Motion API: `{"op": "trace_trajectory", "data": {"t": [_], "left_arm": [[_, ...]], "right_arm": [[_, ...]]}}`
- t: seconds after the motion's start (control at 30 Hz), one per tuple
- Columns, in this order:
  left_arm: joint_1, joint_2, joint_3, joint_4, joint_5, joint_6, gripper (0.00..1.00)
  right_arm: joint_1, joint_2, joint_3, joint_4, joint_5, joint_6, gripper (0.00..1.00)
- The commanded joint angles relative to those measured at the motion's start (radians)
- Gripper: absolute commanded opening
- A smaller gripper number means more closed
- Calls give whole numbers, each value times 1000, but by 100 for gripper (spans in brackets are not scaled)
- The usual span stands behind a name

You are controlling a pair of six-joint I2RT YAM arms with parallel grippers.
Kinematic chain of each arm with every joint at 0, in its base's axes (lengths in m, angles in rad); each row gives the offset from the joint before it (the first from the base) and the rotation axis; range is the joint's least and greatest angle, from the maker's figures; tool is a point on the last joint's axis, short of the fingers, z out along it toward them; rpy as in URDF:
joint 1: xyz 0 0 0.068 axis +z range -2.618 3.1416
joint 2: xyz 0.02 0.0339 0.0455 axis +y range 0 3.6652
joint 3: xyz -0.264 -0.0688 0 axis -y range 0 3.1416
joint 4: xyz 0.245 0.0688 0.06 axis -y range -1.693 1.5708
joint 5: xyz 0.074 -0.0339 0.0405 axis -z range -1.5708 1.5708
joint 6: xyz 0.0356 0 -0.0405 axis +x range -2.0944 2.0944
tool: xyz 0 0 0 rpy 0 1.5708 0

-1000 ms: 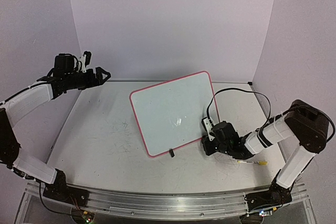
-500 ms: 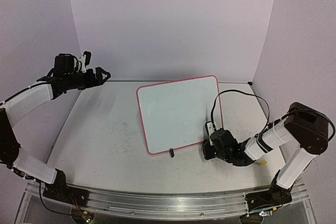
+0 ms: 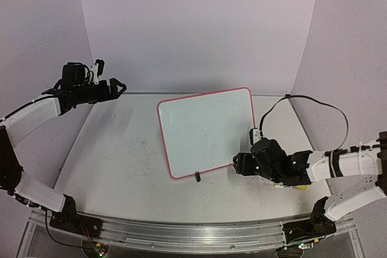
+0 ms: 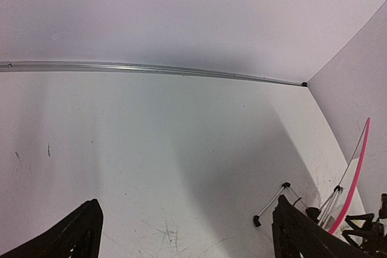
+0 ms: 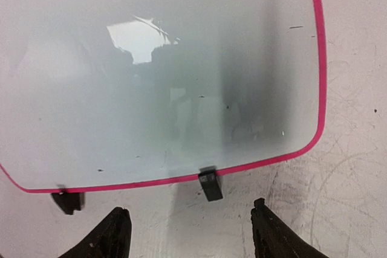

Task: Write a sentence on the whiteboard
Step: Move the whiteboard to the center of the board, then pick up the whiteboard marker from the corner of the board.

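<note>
And here's the whiteboard (image 3: 205, 131), sitting right of centre on the counter (image 3: 115, 155), turned at an angle, its near right corner just beside the right end effector (image 3: 242, 164). That one's fingers stand apart with nothing between them, and a black clip (image 5: 210, 184) on the near rim sits just ahead of the gap. Far left, the left end effector (image 3: 115, 87) hangs high, fingers spread wide, empty too. The board looks stiff and light with a glossy, slippery face, so I'd expect it to skate or rock under pressure. The pink rim beside that black clip looks the safest hold, pinching the edge rather than the face. The sentence? Can't find it: the right wrist view gives only glare and a few specks. From the left wrist, a thin wire stand (image 4: 278, 200) seems to prop the board, but it's cut off at the frame edge, so whether the board lies flat or tilted I can't say. A small yellowish thing (image 3: 297, 188) under the right arm is too small to name.
</note>
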Motion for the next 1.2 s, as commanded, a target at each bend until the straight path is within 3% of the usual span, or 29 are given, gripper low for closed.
{"op": "trace_trajectory", "data": {"t": [0.0, 0.17, 0.3, 0.4, 0.5, 0.7, 0.83, 1.03, 1.17], "left_arm": [[-2, -53, 4, 34, -32, 27, 99], [-2, -53, 5, 35, -27, 27, 99], [-2, -53, 4, 35, -13, 21, 99], [-3, -55, 4, 35, -6, 17, 99], [-3, -55, 3, 35, -2, 16, 99], [-3, -55, 4, 37, 17, 7, 99], [-2, -56, 4, 37, 17, 5, 99], [-3, -55, 4, 37, 22, 3, 99], [-3, -55, 4, 37, 26, 2, 99]], "right_arm": [[0, -198, 49, -362, 19, 257, 72], [-273, -357, -2, -547, -247, 520, 76], [-348, -401, 49, -783, -117, 744, 78], [-426, -332, 78, -906, -85, 857, 78], [-532, -210, 74, -907, -193, 869, 77], [-548, -141, 29, -801, -238, 982, 70], [-556, -89, -7, -741, -259, 1041, 52], [-559, -7, -14, -711, -250, 1067, 44], [-560, 8, -5, -711, -242, 1079, 31]]}}
